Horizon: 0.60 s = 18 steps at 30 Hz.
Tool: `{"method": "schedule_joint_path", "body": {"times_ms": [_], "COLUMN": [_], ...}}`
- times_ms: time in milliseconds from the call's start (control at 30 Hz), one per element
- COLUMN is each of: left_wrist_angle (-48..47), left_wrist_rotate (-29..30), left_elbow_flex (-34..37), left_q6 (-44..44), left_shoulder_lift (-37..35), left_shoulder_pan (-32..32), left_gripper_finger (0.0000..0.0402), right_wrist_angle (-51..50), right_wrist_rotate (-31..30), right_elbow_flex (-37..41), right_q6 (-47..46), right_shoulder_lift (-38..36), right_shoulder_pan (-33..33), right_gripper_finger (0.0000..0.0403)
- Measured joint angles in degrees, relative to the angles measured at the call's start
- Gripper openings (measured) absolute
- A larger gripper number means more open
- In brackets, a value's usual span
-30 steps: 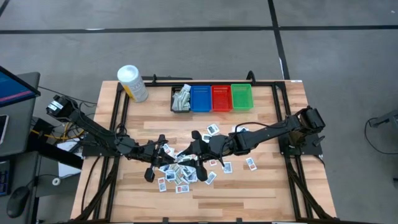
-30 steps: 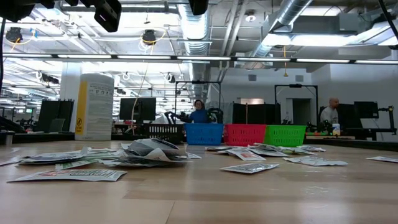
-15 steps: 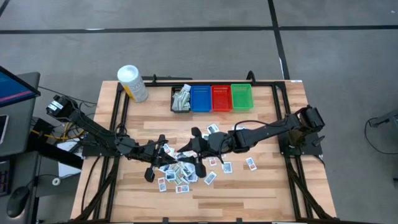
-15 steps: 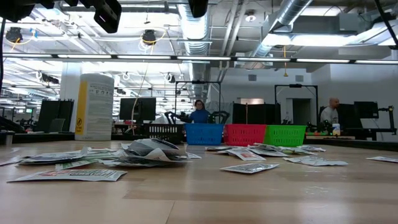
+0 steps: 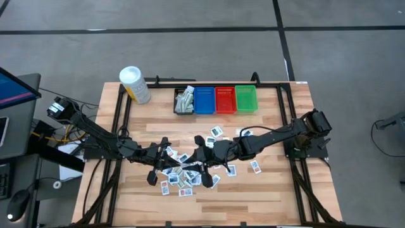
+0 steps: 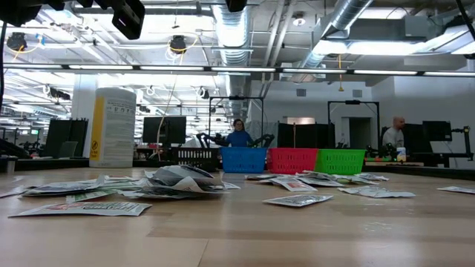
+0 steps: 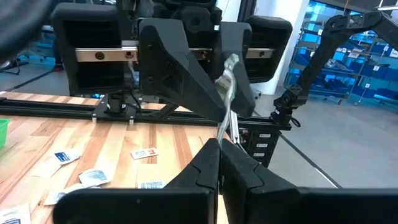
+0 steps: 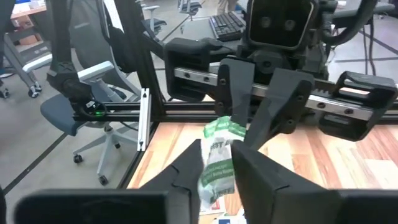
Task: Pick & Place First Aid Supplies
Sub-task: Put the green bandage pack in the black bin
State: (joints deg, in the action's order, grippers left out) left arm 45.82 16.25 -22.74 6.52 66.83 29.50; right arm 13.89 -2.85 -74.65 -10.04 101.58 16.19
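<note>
White and green, the crumpled flat packet (image 8: 219, 162) sits between my right gripper's (image 8: 217, 177) two dark fingers, which are still closing around it while its green-marked end stands up past the tips. In the left wrist view the same thin packet (image 7: 227, 93) shows edge-on, rising from the left gripper's (image 7: 219, 163) tips, whose fingers are pressed together on it. So both grippers meet nose to nose over the middle of the pale wooden slatted table (image 5: 272, 187), and I judge this is a handover: one arm steadies the limp packet so the other can take a cleaner grip for carrying.

From above, the left gripper (image 5: 166, 154) and right gripper (image 5: 204, 156) face each other just over the scattered heap of small flat white-and-blue first aid packets (image 5: 183, 180), which lie loose around and beneath them. That heap is still large, so I reckon the sorting has far to go.

Farther back along the table's far edge stands a row of small plastic bins: a black one (image 5: 184, 101) already holding some packets, then blue (image 5: 204, 100), red (image 5: 225, 99) and green (image 5: 245, 98). Beside them a white cylindrical tub with a yellow label (image 5: 134, 84) stands upright at the corner, well apart from the work.
</note>
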Motion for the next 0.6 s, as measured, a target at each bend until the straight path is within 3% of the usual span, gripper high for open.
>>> {"method": "schedule_joint_path", "body": {"times_ms": [233, 600], "left_wrist_angle": [0.02, 0.0], "left_wrist_rotate": [0.0, 0.0], "left_elbow_flex": [0.0, 0.0], "left_q6": [0.17, 0.22], "left_shoulder_lift": [0.0, 0.0], "left_shoulder_pan": [0.0, 0.0], "left_gripper_finger": [0.0006, 0.0006], "right_wrist_angle": [0.0, -0.02], "right_wrist_rotate": [0.03, 0.02], "right_elbow_flex": [0.0, 0.0], "right_q6": [0.03, 0.07], "right_shoulder_lift": [-0.02, -0.02], "right_shoulder_pan": [-0.2, -0.17], "right_gripper_finger": [0.0007, 0.0007]}}
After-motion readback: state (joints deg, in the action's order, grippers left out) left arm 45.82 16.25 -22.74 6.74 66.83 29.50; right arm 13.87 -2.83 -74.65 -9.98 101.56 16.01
